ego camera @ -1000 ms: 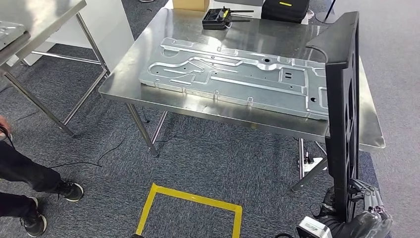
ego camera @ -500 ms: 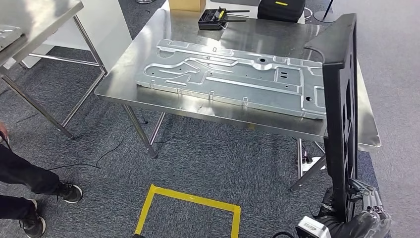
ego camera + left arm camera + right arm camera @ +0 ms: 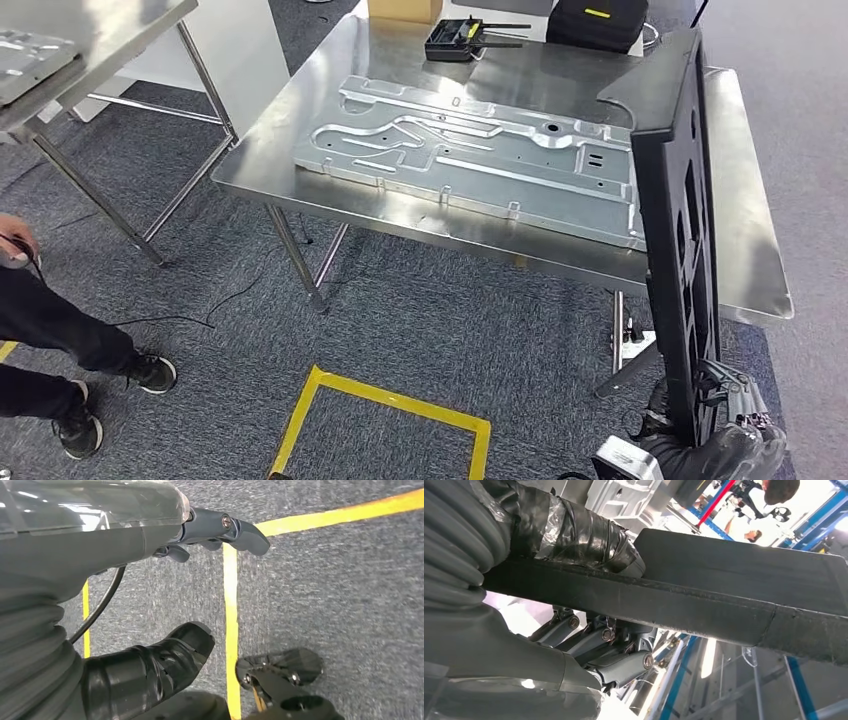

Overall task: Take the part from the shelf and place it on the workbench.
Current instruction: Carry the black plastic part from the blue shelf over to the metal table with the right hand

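Dark-trousered person (image 3: 50, 345) at far left, L hand (image 3: 150, 580) w/ fingers apart, holding nothing, over yellow floor tape (image 3: 385, 402), steel workbench (image 3: 300, 130) carrying stamped metal panel (image 3: 480, 160), black part (image 3: 675, 250) upright, gripped in R hand (image 3: 725, 425).

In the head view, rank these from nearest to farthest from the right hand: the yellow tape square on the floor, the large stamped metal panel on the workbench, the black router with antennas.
From the right hand, which grips the tall black frame part:
1. Large stamped metal panel, flat on the steel workbench ahead.
2. Yellow tape square, on the carpet to its left.
3. Black router with antennas, at the workbench's far edge.
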You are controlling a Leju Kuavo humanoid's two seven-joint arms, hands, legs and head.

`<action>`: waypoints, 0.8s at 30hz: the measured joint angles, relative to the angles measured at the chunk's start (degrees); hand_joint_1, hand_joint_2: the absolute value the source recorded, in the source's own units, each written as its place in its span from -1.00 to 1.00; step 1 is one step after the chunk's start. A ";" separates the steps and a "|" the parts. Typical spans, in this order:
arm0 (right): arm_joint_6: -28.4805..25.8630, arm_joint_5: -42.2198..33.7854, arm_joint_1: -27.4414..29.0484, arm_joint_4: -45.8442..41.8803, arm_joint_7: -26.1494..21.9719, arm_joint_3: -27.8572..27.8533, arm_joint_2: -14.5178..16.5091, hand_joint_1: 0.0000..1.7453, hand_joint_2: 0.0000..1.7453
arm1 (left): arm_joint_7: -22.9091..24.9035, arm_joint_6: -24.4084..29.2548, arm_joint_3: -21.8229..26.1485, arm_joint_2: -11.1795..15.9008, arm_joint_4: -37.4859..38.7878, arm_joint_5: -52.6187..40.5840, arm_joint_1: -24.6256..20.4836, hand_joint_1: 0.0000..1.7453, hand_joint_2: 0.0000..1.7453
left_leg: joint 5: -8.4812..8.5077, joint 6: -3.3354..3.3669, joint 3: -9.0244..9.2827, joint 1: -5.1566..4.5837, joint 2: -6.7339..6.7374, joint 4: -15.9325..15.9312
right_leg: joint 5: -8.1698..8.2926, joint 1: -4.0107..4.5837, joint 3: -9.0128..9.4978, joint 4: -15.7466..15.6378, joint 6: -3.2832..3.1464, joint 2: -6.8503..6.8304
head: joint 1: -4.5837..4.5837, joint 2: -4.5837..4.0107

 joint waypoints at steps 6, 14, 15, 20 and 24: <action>0.00 0.11 0.05 -0.03 -0.04 0.00 -0.02 1.00 1.00 | 0.24 0.02 0.05 -0.04 0.00 -0.02 0.01 -1.00 1.00 | 0.73 1.23 0.55 0.54 -1.35 -1.16 | -7.16 -0.40 -6.18 13.48 1.26 2.43 | 0.14 0.00; 0.00 -0.41 -0.02 0.16 0.03 0.00 -0.02 1.00 1.00 | 0.26 -0.09 0.09 -0.06 0.00 -0.02 0.05 -1.00 1.00 | -0.22 0.49 0.09 0.15 -3.21 0.36 | 0.76 -0.73 -1.53 0.62 0.84 3.59 | 0.09 0.00; 0.00 -0.81 0.00 0.26 0.03 0.00 -0.02 1.00 1.00 | 0.26 -0.13 0.09 -0.03 0.00 -0.02 0.07 -1.00 1.00 | -0.26 0.68 0.01 0.14 -3.23 0.39 | 0.88 -0.71 -1.58 0.55 0.78 3.57 | 0.08 0.00; 0.00 -3.22 0.01 1.26 0.04 0.07 -0.02 1.00 1.00 | 0.28 -0.17 0.09 0.00 0.00 0.00 0.06 -1.00 1.00 | -0.17 0.81 0.30 0.21 -3.16 -0.13 | 0.73 -0.49 -1.47 0.53 0.36 3.58 | 0.09 0.00; 0.00 -3.20 -0.01 1.85 0.07 0.09 -0.02 1.00 1.00 | 0.28 -0.17 0.09 -0.01 0.00 0.00 0.07 -1.00 1.00 | -0.04 0.14 0.39 0.26 -3.16 -0.40 | 0.71 -0.44 -1.48 0.58 0.18 3.57 | 0.08 0.00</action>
